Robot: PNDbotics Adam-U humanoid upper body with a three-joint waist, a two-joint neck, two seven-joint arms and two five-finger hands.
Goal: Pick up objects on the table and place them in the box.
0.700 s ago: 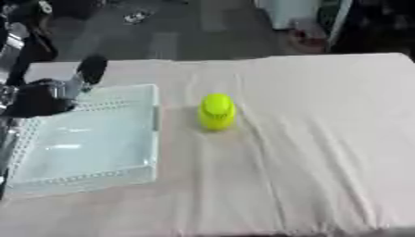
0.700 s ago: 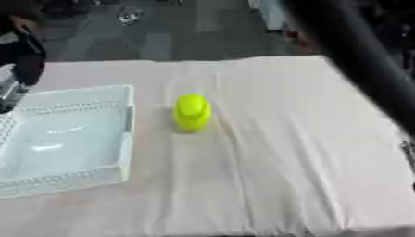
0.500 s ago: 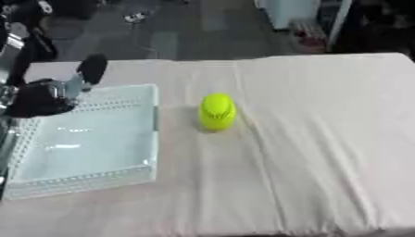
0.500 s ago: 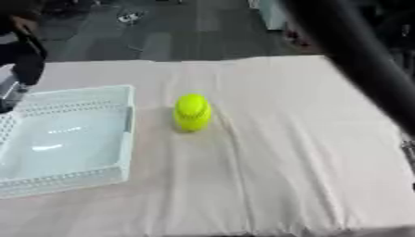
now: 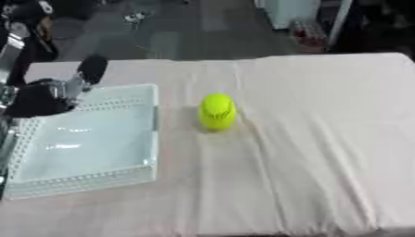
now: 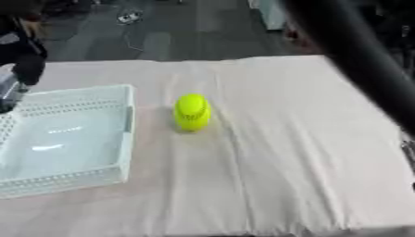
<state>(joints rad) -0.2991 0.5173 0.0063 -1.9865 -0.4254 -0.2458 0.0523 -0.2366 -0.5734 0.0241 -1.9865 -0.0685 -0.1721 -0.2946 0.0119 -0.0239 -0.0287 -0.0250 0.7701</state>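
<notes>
Yellow-green ball with a stitched seam, like a softball, stands alone on the pale pink cloth-covered table, just right of the white perforated plastic box and not touching its wall. Box looks empty; nothing placed yet.

Left hand, black with a silver joint, hangs over the box's far-left corner, well apart from the object. One dark finger sticks up and away; the rest bunch into a dark mass, so whether they are spread or curled: cannot tell. It holds nothing that shows.

Step in hand, as judged: reach for the object. To do it well:
- carry the left hand across the box's right wall, high enough to clear the rim
- come down from above, since the object is round and may roll if nudged sideways
- close round its widest part, thumb opposite fingers
- lift straight before moving back over the box; the cloth is wrinkled and could drag

View differences:
- left eye view shows the left hand and forearm nearly whole; right eye view shows only a dark part at the left edge
- right eye view shows a broad dark bar slanting down the right side, likely the right arm; its hand does not show in either view
</notes>
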